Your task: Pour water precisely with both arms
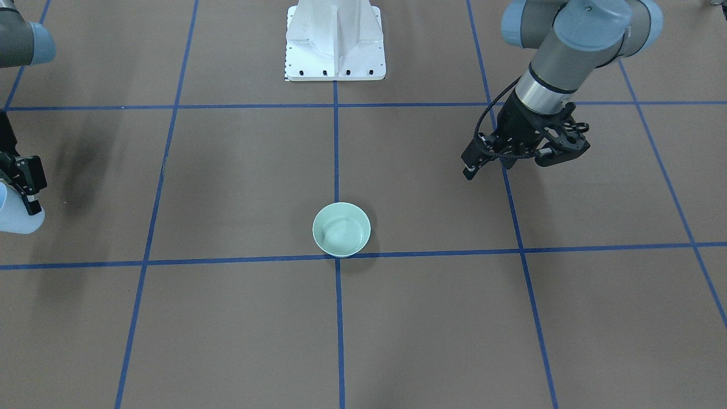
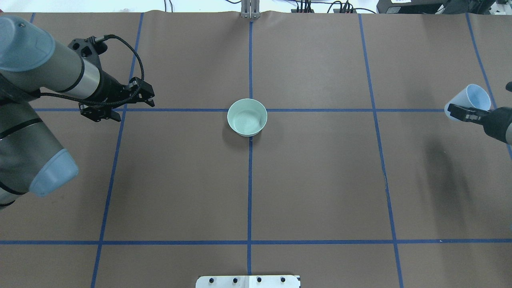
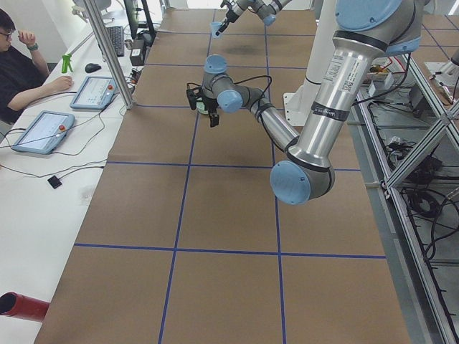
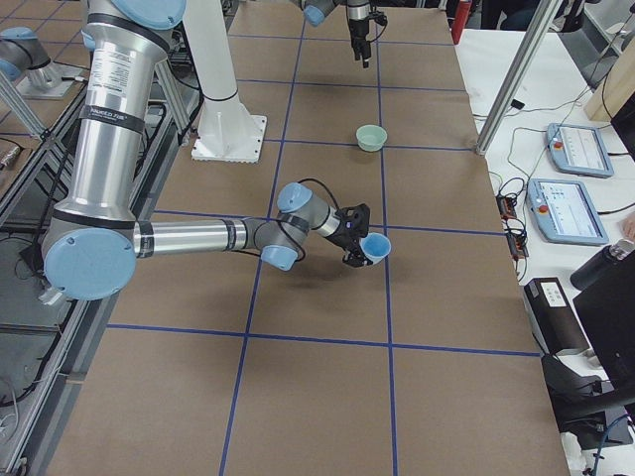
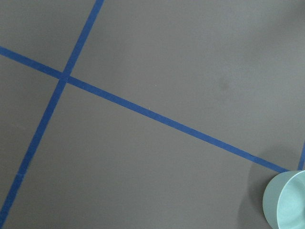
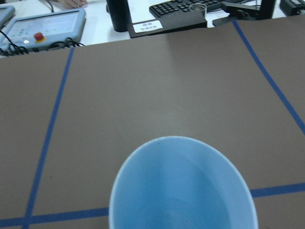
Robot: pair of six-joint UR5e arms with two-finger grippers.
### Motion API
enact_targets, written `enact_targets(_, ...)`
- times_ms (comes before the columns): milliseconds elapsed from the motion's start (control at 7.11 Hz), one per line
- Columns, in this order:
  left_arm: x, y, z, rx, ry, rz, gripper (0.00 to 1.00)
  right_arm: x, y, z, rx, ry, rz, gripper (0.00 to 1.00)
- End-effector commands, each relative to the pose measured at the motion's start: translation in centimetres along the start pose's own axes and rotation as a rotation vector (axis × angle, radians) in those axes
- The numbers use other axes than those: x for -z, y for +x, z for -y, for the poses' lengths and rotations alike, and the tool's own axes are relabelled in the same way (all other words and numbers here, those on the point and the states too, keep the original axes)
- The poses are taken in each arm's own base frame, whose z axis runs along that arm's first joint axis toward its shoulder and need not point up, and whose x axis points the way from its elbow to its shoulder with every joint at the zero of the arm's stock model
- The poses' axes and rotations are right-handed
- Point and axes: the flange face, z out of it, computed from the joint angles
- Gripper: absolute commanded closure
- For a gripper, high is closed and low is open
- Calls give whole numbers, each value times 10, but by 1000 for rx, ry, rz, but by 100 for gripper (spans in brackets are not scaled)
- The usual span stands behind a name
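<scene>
The bowl [image 2: 247, 117] sat at the middle of the table [image 2: 320, 180], where two tape lines [image 2: 320, 110] crossed. The left gripper [image 2: 149, 97] hung well to its left. The cup [image 2: 474, 98], in the right gripper [image 2: 456, 109], was well to its right.

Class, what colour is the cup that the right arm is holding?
The cup is light blue, seen best in the right wrist-mounted view.

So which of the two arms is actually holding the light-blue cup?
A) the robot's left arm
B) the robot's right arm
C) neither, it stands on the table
B: the right gripper is closed around the light-blue cup and holds it tilted above the table, while the left gripper holds nothing.
</scene>
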Motion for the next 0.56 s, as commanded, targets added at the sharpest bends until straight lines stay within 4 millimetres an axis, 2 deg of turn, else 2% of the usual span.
enact_targets(0, 6, -44, 18, -73, 23, 43, 0, -4, -75, 43, 136, 66, 140, 100)
enact_targets(141, 5, -51, 22, -82, 27, 54, 0, -10, -106, 48, 328, 90, 185, 100)
enact_targets(281, 6, -53, 25, -77, 30, 55, 0, -11, -146, 46, 422, 84, 264, 100)
enact_targets(422, 8, -54, 27, -75, 33, 55, 0, -14, -175, 41, 440, -13, 348, 100)
